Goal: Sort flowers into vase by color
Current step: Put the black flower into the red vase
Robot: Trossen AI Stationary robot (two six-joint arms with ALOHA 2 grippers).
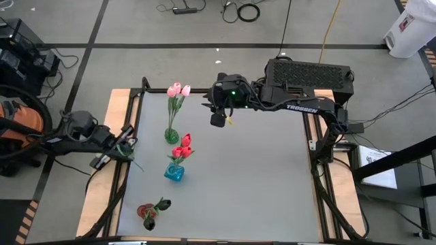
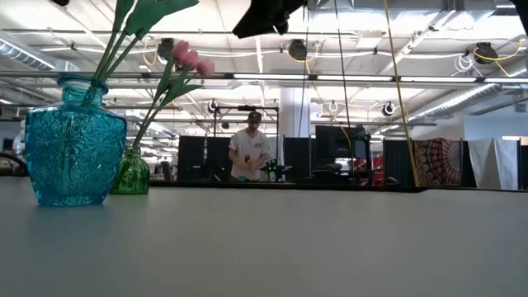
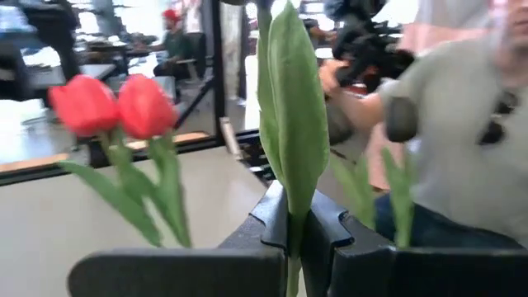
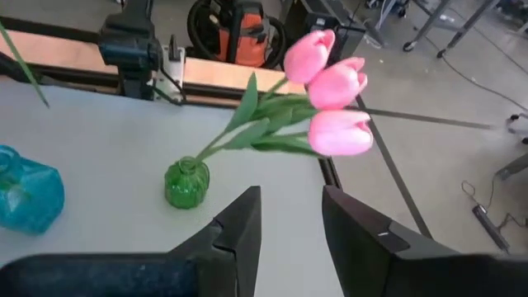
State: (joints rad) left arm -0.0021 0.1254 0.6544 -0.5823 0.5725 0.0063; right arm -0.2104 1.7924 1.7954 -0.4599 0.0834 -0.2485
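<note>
At the far left of the high view an orange machine with a black hose [image 1: 17, 126] stands on the grey floor beside the counter [image 1: 259, 177], whose top is plain pale grey with wooden strips along both sides. The left claw [image 1: 125, 144] sits at the counter's left edge, clamped tight on a green stem and leaf [image 3: 290, 132], whose bud is out of sight.

Further right, three vases stand in a rough line down the counter's left part. The green vase [image 1: 171, 135] holds the pink tulips [image 1: 178, 90], which lean toward the far edge. The blue vase [image 1: 174, 172] holds the red tulips [image 1: 184, 141]. Nearest the front edge is a dark red vase [image 1: 146, 214] with dark flowers [image 1: 162, 204].

The right claw [image 1: 217, 120] hovers near the counter's far edge, just right of the pink tulips, its fingers [image 4: 239, 227] parted and holding nothing.

Across the counter in the low view lies a large hall with ceiling lights, dark partitions and monitors, and a person [image 2: 248, 153] standing at a bench.
</note>
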